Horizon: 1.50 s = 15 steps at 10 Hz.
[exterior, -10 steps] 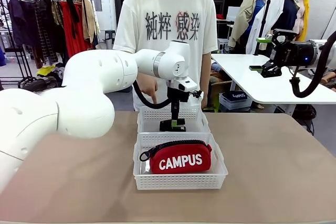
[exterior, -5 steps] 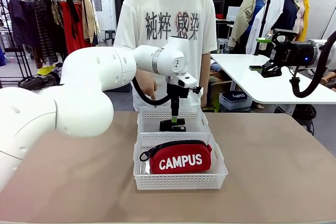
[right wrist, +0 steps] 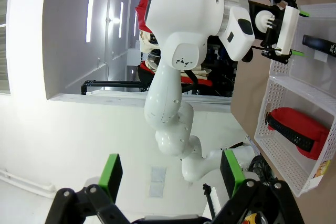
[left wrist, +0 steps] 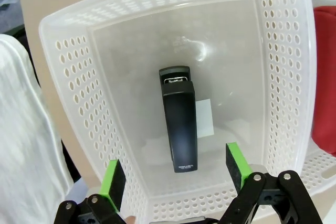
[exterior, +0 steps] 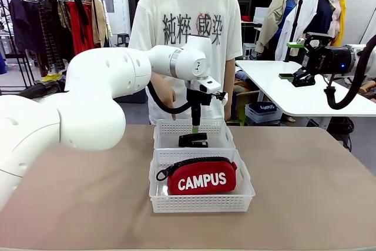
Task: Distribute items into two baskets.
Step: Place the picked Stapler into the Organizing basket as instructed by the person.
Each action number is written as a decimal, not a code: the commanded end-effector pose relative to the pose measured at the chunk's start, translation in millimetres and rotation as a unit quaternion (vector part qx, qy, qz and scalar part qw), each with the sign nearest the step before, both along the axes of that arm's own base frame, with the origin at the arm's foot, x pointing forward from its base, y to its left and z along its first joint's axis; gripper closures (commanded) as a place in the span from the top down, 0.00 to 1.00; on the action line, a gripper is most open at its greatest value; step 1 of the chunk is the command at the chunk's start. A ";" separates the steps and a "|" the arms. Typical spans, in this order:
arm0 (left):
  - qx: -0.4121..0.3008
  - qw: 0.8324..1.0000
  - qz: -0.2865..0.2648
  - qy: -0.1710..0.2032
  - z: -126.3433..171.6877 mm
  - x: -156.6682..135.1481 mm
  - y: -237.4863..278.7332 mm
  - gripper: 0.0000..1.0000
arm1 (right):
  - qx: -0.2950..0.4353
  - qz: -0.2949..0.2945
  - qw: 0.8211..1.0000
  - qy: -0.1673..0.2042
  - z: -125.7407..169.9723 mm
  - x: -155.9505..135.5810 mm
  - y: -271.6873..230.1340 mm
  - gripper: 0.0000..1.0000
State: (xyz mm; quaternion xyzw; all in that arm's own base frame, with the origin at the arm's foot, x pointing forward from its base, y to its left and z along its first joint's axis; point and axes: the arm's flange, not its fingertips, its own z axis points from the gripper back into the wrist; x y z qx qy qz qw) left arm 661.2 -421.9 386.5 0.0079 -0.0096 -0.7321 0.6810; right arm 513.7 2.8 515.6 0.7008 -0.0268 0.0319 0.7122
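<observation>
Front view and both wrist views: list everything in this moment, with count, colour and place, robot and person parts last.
baskets: two, white, mid-table, one behind the other; far basket, near basket.
stapler: one, black, lying flat in the far basket, untouched.
pouch: one, red with white CAMPUS lettering and black zip, in the near basket.
table: one, brown, under both baskets.
white table: one, behind at the right.
clothes rack: one, far left background.
left gripper: black, green pads, open above the stapler.
right gripper: open, raised at the right, holding nothing.
person: one, white printed T-shirt, standing at the far side.
</observation>
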 end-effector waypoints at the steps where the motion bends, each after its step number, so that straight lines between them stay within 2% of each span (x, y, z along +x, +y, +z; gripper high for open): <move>1: -0.002 1.000 -0.006 -0.002 -3.3 1.1 -0.9 1.00 | -0.001 0.000 1.000 -0.003 2.6 -0.8 -0.4 1.00; 15: 0.000 1.000 -0.001 0.001 -5.7 0.1 -1.8 1.00 | -0.001 0.000 1.000 -0.003 2.6 -0.8 -0.4 1.00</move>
